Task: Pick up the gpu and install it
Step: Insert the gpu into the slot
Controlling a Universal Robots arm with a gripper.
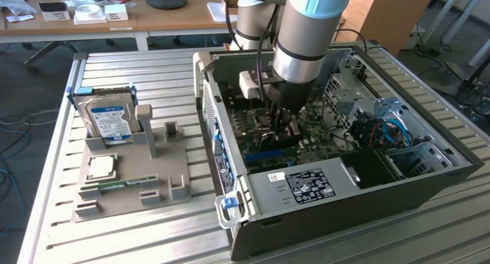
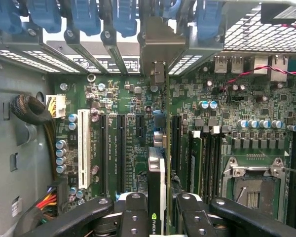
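Observation:
The gpu is seen edge-on in the wrist view, a thin card with a green logo near my fingers. Its silver bracket reaches up to the rear slot openings of the case. My gripper is shut on the card, one black finger on each side. The card stands upright over the motherboard, between the long black expansion slots and the memory slots. In the exterior view my gripper is deep inside the open computer case, with the dark gpu just below it.
Case walls, a drive cage and cables crowd around the arm. A cable bundle lies beside the board. On the exterior view's left a grey fixture holds a blue-labelled hard drive, a processor chip and a memory stick.

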